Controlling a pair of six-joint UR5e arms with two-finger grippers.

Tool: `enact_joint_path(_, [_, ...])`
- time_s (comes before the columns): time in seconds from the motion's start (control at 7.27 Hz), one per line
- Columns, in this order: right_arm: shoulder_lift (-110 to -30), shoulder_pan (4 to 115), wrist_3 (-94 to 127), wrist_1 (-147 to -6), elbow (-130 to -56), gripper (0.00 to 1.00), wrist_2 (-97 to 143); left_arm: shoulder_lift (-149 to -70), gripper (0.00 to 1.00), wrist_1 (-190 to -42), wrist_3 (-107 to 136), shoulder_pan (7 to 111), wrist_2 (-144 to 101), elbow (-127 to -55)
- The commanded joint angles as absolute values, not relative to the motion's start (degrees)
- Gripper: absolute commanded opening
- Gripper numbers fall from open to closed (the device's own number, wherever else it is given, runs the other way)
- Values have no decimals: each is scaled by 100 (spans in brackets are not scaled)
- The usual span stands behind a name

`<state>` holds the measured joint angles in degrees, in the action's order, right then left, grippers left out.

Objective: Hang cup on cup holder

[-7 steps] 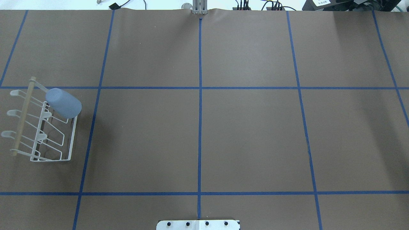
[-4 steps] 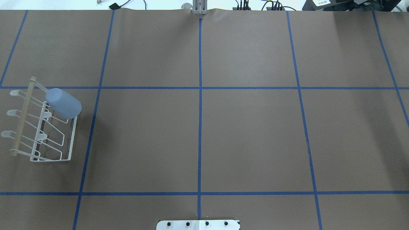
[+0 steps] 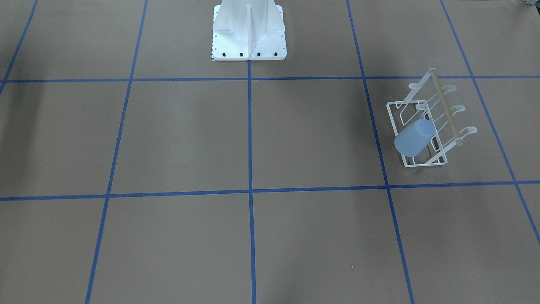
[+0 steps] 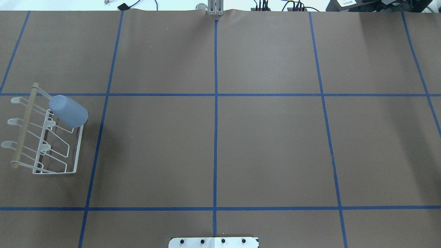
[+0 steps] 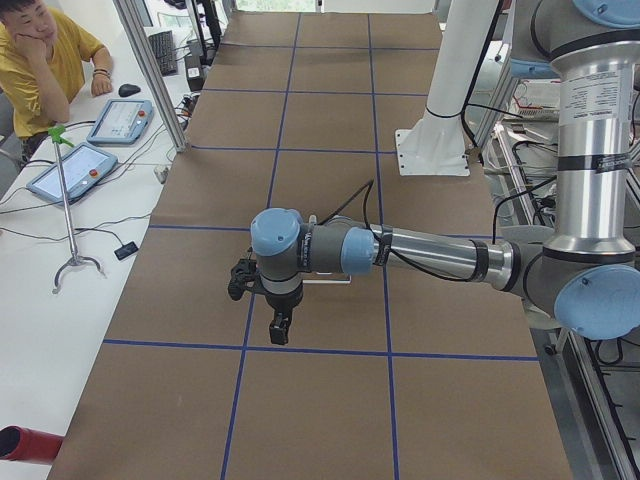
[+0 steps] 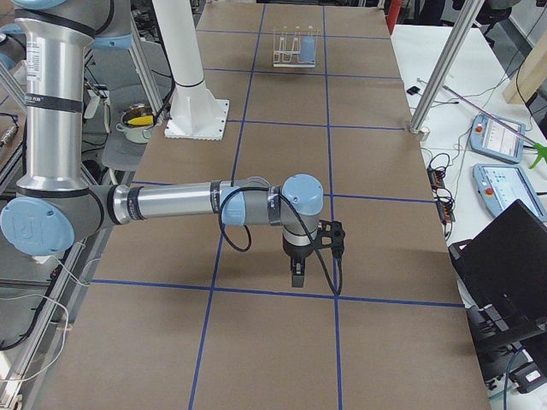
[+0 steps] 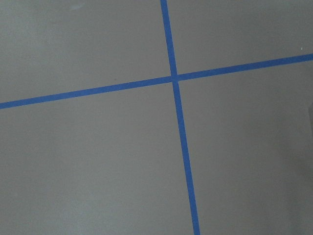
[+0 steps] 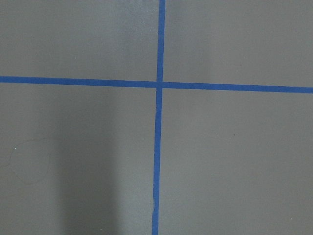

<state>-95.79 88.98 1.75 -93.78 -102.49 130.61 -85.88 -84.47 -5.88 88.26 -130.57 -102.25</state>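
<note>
The pale blue cup (image 4: 69,111) sits tilted, mouth down, over a peg at the far end of the white wire cup holder (image 4: 76,151) near the table's left edge. Both also show in the front view, the cup (image 3: 414,137) on the cup holder (image 3: 394,122), and far off in the right view (image 6: 296,51). Nothing grips the cup. My left gripper (image 5: 280,328) hangs over the table in the left view only. My right gripper (image 6: 297,275) shows in the right view only. I cannot tell whether either is open or shut. The wrist views show only brown table and blue tape.
The white pedestal (image 3: 249,33) stands at the robot's edge of the table (image 4: 268,144), which has a blue tape grid. An operator (image 5: 40,50) sits beside tablets (image 5: 75,168) past the far edge. A laptop (image 6: 504,256) is off the table's right end.
</note>
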Motion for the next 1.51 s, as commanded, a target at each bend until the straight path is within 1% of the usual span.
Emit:
enact_joint_path(0.0, [-9580, 8895, 176, -9378, -10222, 100, 13061, -8473, 98, -8446, -598, 8824, -13043, -10396])
enact_joint_path(0.41, [-9589, 8895, 176, -9378, -10213, 100, 13061, -8297, 98, -8446, -598, 8824, -13087, -10555])
enact_joint_path(1.38, [-9580, 8895, 185, -9378, -10178, 100, 13078, -8297, 98, -8446, -598, 8824, -13096, -10573])
